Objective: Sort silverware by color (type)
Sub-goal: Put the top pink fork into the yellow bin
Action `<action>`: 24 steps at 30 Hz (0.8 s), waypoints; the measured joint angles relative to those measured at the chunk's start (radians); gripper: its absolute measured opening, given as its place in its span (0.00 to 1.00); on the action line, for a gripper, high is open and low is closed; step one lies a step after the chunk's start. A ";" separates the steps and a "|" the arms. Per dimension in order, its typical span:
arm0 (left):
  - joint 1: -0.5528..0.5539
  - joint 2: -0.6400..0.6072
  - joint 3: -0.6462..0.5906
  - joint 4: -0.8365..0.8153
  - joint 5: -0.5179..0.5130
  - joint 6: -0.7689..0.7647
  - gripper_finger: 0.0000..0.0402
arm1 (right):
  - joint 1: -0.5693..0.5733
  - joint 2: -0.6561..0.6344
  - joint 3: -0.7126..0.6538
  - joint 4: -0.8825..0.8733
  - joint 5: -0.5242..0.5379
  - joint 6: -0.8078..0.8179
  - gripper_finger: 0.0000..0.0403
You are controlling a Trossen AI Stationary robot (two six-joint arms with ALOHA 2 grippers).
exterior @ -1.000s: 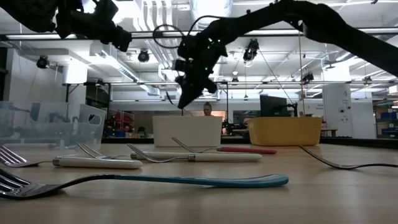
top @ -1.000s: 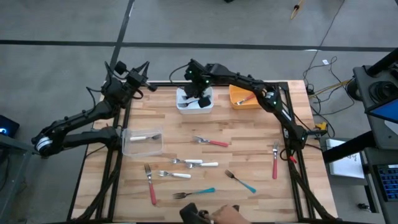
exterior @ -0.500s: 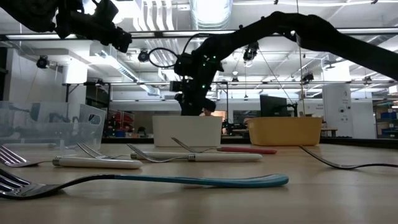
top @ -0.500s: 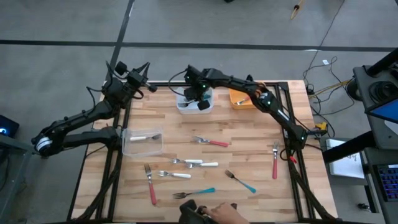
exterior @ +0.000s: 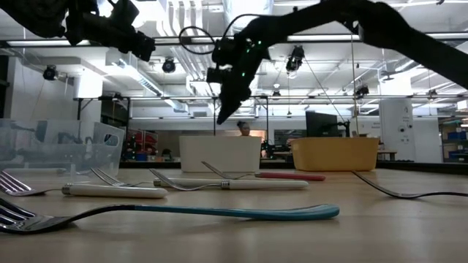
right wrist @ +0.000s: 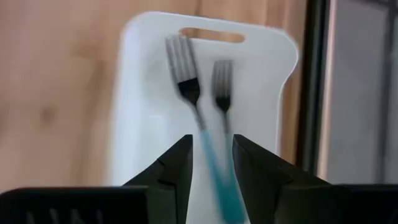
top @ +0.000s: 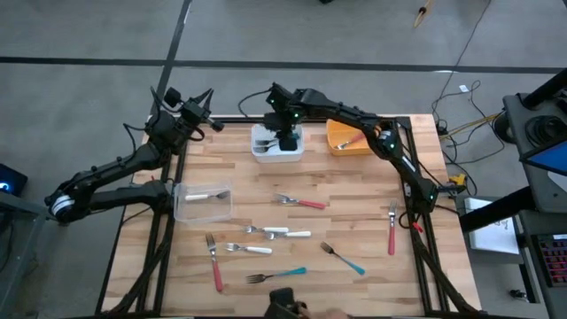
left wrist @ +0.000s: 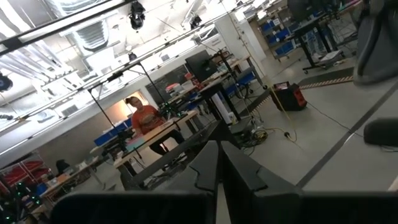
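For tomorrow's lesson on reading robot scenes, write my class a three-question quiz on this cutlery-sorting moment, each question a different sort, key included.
1. True or false: the right gripper is above the white bin.
2. The forks in that bin have handles of which colour? A red, B blue, C white.
3. Fill in: the orange bin holds one piece with a ____ handle.

Key: 1 true; 2 B; 3 red.

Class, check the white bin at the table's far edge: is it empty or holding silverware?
Holding silverware: two teal-handled forks lie inside the white bin.
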 joint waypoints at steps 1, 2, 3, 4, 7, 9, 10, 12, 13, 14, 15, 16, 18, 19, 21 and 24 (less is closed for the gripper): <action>-0.004 0.000 0.000 -0.001 0.000 -0.016 0.00 | 0.001 -0.013 0.000 -0.027 -0.016 0.034 0.25; -0.010 0.000 0.000 -0.004 0.000 -0.033 0.00 | 0.003 -0.029 -0.001 -0.054 -0.039 0.068 0.24; -0.018 -0.001 0.000 -0.008 0.000 -0.051 0.00 | 0.005 -0.045 -0.002 -0.081 -0.066 0.100 0.23; -0.028 -0.002 0.000 -0.018 0.001 -0.072 0.00 | 0.008 -0.061 -0.003 -0.108 -0.094 0.131 0.22; -0.067 -0.007 0.000 -0.063 0.001 -0.145 0.00 | 0.018 -0.102 -0.006 -0.176 -0.181 0.197 0.20; -0.104 -0.015 0.000 -0.102 0.002 -0.197 0.00 | 0.033 -0.118 -0.018 -0.211 -0.222 0.212 0.19; -0.125 -0.019 0.000 -0.128 0.002 -0.221 0.00 | 0.042 -0.125 -0.027 -0.225 -0.233 0.215 0.19; -0.175 -0.025 0.000 -0.175 0.002 -0.266 0.00 | 0.071 -0.143 -0.055 -0.240 -0.238 0.225 0.18; -0.203 -0.029 0.000 -0.197 0.002 -0.288 0.00 | 0.087 -0.155 -0.071 -0.240 -0.240 0.231 0.18; -0.232 -0.033 0.000 -0.213 0.002 -0.306 0.00 | 0.102 -0.171 -0.092 -0.237 -0.241 0.234 0.17; -0.262 -0.035 0.000 -0.226 0.002 -0.323 0.00 | 0.117 -0.188 -0.117 -0.236 -0.243 0.238 0.17; -0.292 -0.038 0.000 -0.235 0.002 -0.337 0.00 | 0.135 -0.204 -0.143 -0.233 -0.245 0.241 0.17; -0.350 -0.042 0.000 -0.250 0.002 -0.357 0.00 | 0.170 -0.240 -0.209 -0.198 -0.246 0.260 0.17; -0.378 -0.043 0.000 -0.249 0.002 -0.362 0.00 | 0.188 -0.259 -0.251 -0.168 -0.245 0.275 0.17; -0.432 -0.048 0.000 -0.248 0.002 -0.372 0.00 | 0.224 -0.302 -0.344 -0.085 -0.239 0.314 0.17; -0.500 -0.053 0.000 -0.246 0.002 -0.386 0.00 | 0.279 -0.381 -0.500 0.082 -0.191 0.389 0.17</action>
